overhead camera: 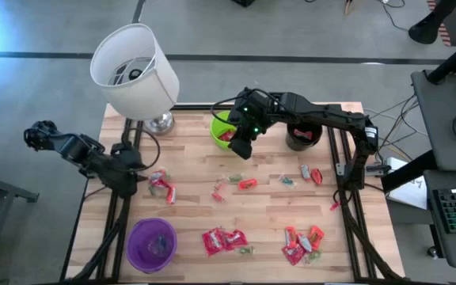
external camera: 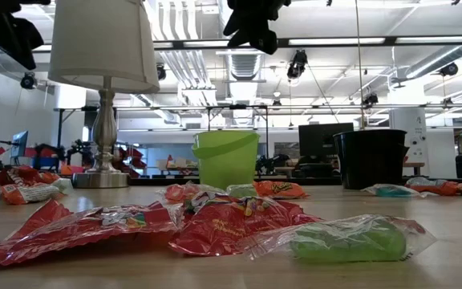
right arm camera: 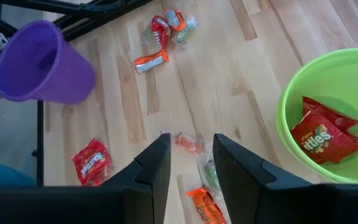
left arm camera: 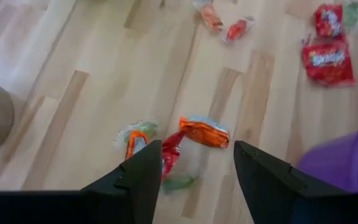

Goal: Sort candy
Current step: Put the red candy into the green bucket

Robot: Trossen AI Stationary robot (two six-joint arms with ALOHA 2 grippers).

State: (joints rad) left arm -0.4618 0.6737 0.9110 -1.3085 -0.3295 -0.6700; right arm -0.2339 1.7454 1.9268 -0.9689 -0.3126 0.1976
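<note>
Candy lies scattered on the wooden table point(overhead camera: 267, 214): a small cluster of orange and red pieces point(overhead camera: 162, 187) near the left side, red flat packets point(overhead camera: 224, 240) at the front, more pieces point(overhead camera: 303, 244) at the front right. My left gripper point(left arm camera: 197, 168) hangs open above the left cluster point(left arm camera: 185, 140), apart from it. My right gripper point(right arm camera: 191, 158) is open and holds nothing. It hovers beside the green cup point(overhead camera: 224, 131), which has red packets point(right arm camera: 325, 134) inside.
A purple cup point(overhead camera: 153, 244) stands at the front left, a black cup point(overhead camera: 303, 138) at the back right. A white-shaded lamp point(overhead camera: 137, 71) stands at the back left corner. More pieces point(overhead camera: 246, 184) lie mid-table, with bare wood between the clusters.
</note>
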